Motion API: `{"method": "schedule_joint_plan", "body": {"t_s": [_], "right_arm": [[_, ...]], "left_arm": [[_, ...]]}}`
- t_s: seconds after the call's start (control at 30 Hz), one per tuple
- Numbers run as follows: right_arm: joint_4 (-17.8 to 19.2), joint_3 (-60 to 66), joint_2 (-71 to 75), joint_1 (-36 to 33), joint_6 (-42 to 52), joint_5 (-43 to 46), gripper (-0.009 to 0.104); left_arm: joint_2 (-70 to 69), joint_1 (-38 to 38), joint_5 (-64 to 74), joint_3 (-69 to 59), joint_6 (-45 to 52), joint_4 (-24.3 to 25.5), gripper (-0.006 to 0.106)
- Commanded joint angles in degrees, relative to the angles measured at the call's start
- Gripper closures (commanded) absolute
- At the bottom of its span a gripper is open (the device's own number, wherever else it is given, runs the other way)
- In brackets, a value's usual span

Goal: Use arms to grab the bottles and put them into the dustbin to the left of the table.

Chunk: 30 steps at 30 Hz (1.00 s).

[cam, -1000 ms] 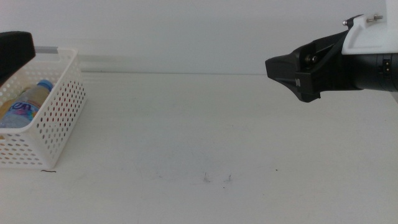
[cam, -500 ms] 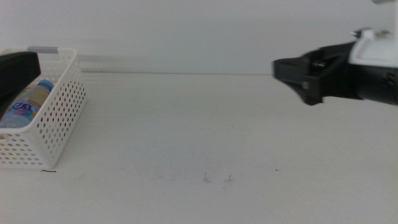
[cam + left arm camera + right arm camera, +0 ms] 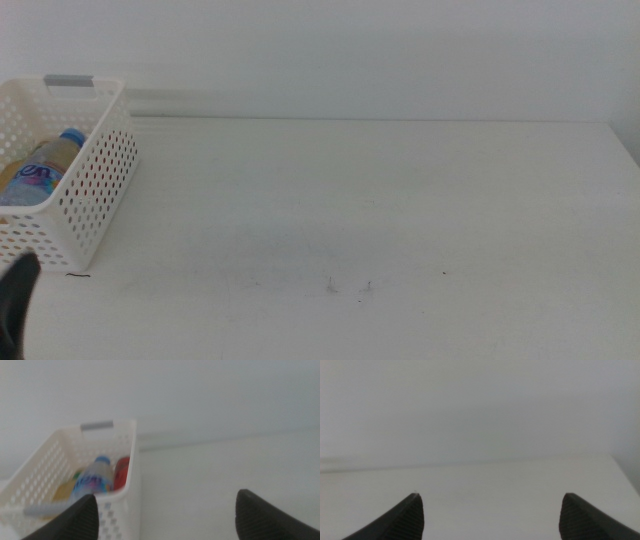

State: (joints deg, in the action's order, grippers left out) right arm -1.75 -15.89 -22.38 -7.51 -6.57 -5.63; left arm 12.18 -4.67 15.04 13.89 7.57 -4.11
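White perforated plastic is walling the dustbin [image 3: 95, 180] at the desk's [image 3: 380, 200] far left, and we are seeing the water bottle [image 3: 92, 480], the red can [image 3: 121, 471] and something yellowish lying inside it, so we are judging the sorting finished. Our left gripper [image 3: 165, 512] is hanging released and empty near the dustbin, showing only as a dark tip at the near-left corner. Our right gripper [image 3: 490, 512] is likewise spread and holding nothing, looking over bare desk toward a plain pale wall [image 3: 350, 50].
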Motion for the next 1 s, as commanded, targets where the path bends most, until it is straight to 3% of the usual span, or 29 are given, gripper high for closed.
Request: {"method": "schedule_joint_plan", "body": {"t_s": [0.0,0.27,0.4,0.7,0.97], "right_arm": [[0.05,4.79,6.06,3.25,0.11,-3.37,0.005],[-0.17,15.89,21.97,5.87,0.11,-3.83,0.005],[0.07,15.89,22.38,5.87,0.11,-5.15,0.005],[0.07,15.89,22.38,5.87,0.11,-5.15,0.005],[0.07,15.89,22.38,5.87,0.11,-5.15,0.005]], "left_arm": [[-3.49,0.18,-1.12,-3.81,-0.35,2.23,0.007],[-12.18,0.18,-2.7,-13.52,-0.35,-0.69,0.007],[-12.18,0.61,-0.47,-13.89,-0.35,1.4,0.007],[-12.18,6.43,-3.09,-13.89,-0.35,1.19,0.007],[-12.18,6.89,-3.7,-13.89,-0.35,1.29,0.007]]}}
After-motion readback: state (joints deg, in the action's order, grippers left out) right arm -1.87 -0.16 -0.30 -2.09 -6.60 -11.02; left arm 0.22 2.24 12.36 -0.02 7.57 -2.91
